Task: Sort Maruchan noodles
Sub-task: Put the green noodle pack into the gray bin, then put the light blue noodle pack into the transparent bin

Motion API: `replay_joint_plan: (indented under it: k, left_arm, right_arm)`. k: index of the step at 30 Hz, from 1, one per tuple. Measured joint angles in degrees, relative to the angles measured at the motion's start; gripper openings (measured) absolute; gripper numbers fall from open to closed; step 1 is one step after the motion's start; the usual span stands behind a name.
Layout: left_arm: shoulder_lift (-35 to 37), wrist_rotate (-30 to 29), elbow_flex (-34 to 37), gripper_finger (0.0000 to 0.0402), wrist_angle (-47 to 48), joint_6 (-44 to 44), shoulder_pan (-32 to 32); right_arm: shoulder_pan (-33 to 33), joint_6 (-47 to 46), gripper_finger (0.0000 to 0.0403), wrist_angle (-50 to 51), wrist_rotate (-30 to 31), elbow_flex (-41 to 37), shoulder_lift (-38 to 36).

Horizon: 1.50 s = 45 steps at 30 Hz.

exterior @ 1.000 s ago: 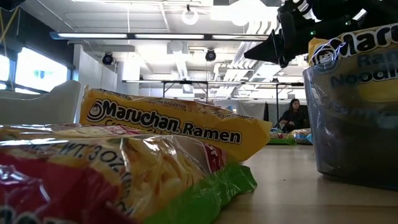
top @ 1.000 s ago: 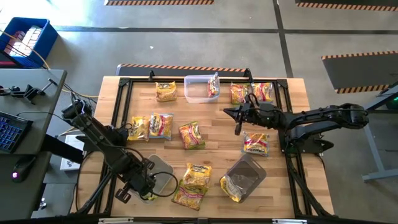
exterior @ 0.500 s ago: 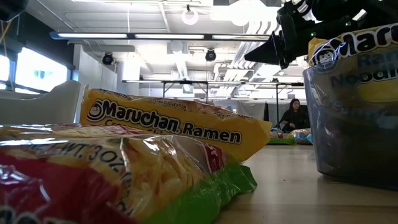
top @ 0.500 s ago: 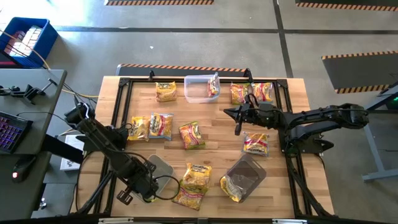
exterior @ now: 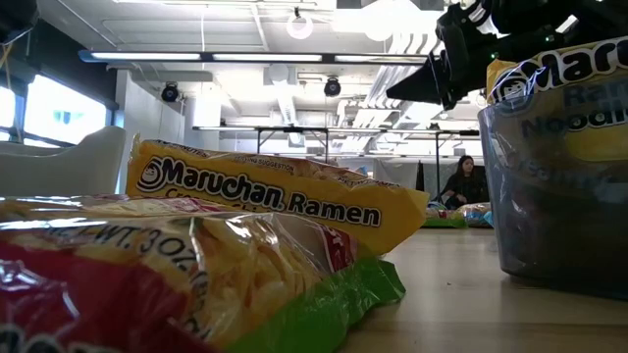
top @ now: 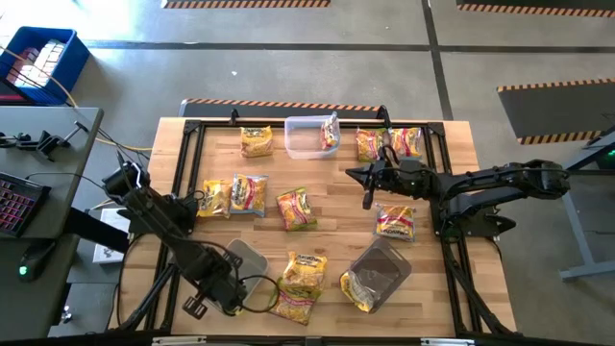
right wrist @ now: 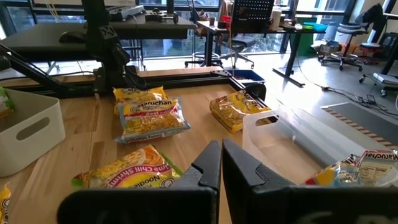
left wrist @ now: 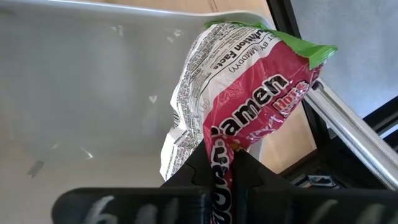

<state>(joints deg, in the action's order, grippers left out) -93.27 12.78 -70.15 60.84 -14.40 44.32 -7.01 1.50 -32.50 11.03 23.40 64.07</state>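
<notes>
Maruchan noodle packets lie flat across the wooden table, among them a yellow one (top: 257,141), a green-edged one (top: 296,209) and two overlapping near the front edge (top: 300,285). My left gripper (top: 229,300) is at the near left, pointing steeply down over a pale tub (top: 248,258), shut on a pink-red packet with a green end (left wrist: 249,112). My right gripper (top: 365,188) hovers shut and level above the table's middle right, holding nothing. A clear tub (top: 306,137) at the far edge and a dark tub (top: 381,272) each hold a packet. My left gripper pinches the pink-red packet near one end (left wrist: 222,146) between its two fingers, coming from above and pointing steeply down. The packet hangs below the fingers with its green end (left wrist: 311,53) lowest, over the pale tub's corner. Whether it touches the tub I cannot tell.
A black metal frame (top: 288,124) runs round the table's edges. More packets (top: 395,222) lie at the far right (top: 387,143) and under my right arm. The low view is filled by a yellow packet (exterior: 275,196) and the dark tub (exterior: 559,196). Bare wood shows mid-table (top: 336,221).
My left gripper has sunk a little toward the pale tub and the table's near edge, carrying the pink-red packet with it and staying shut on it.
</notes>
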Motion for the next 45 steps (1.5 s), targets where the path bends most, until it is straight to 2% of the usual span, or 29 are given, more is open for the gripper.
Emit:
replay_joint_plan:
  k: [15,25,33,45]
  left_arm:
    - [-0.16,-1.07,0.02,0.0043,-1.91,-3.40,0.41]
    - [-1.01,-1.02,0.02,0.0044,-2.06,-3.42,0.55]
    - [-1.01,6.37,0.02,0.0034,-2.52,-4.47,1.52]
    - [-1.03,8.34,-2.29,0.0033,-1.20,-6.50,-0.44]
  right_arm:
    - [-0.07,0.09,0.0000,0.64,0.55,0.00,0.00]
    - [-0.07,0.48,0.0000,0.77,0.52,0.00,0.00]
    - [-0.07,0.48,0.0000,1.01,0.54,0.00,0.00]
    - [-0.07,0.47,0.0000,1.51,1.22,0.00,0.00]
